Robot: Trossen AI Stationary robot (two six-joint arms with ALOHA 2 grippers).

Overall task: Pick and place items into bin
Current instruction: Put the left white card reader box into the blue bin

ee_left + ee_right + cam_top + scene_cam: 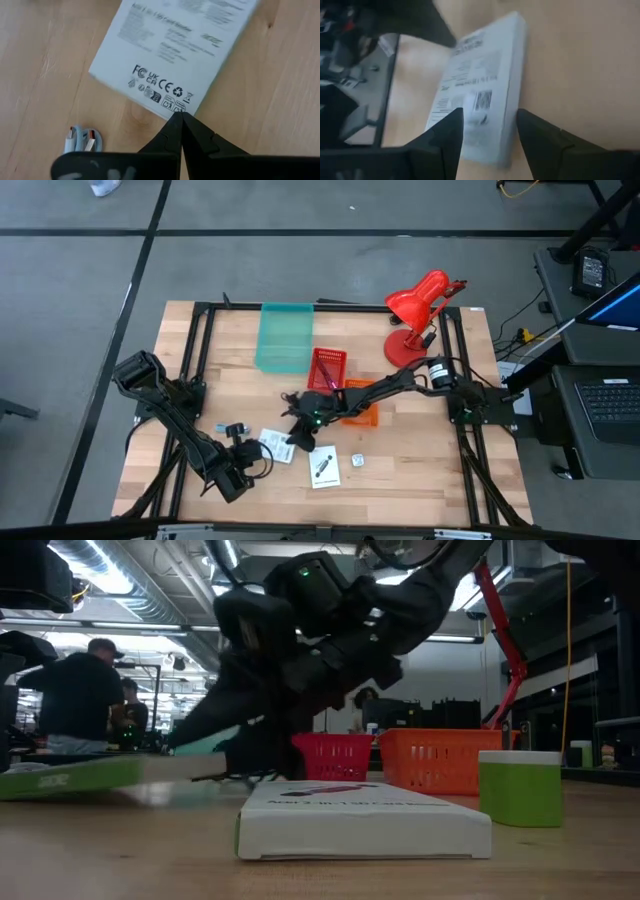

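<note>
My right hand (487, 145) stood open astride a white box (480, 95); left hand (181, 131) closed, empty; items lay unbinned.

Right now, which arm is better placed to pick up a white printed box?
Probably the right: its claw is open, one finger on each side of a white printed cardboard box. The left claw is shut, its tip only touching the same box's edge.
</note>
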